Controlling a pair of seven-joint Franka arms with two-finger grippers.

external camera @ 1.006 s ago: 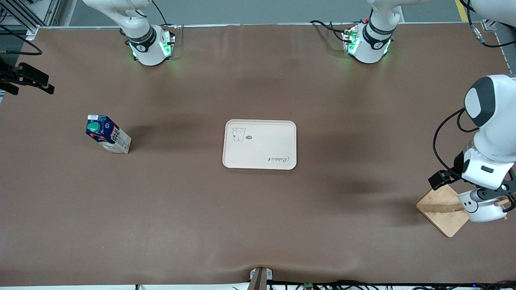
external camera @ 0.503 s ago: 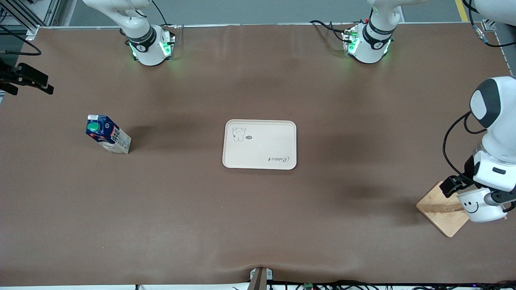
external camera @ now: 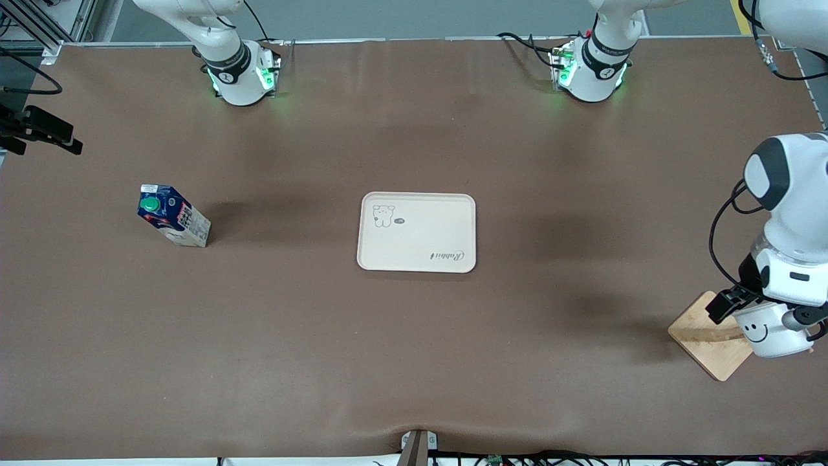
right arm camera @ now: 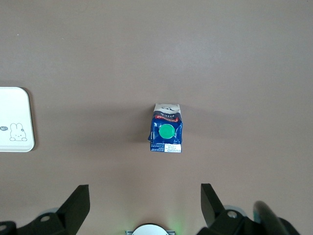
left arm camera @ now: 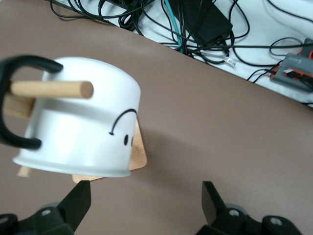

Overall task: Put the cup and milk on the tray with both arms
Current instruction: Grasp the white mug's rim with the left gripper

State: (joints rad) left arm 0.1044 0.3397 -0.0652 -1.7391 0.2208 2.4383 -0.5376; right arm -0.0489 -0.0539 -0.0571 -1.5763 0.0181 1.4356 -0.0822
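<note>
Front view: left gripper (external camera: 757,309) at cup (external camera: 771,333), fingers spread, empty; right gripper (right arm camera: 142,205) spread over milk (right arm camera: 166,134), waiting. Step: cup grasp. Next: close on rim, lift off peg (left arm camera: 51,89).

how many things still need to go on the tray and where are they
2. The milk stands on the table toward the right arm's end. The cup hangs sideways on a wooden mug stand at the left arm's end, under the left gripper. The tray holds nothing.
</note>
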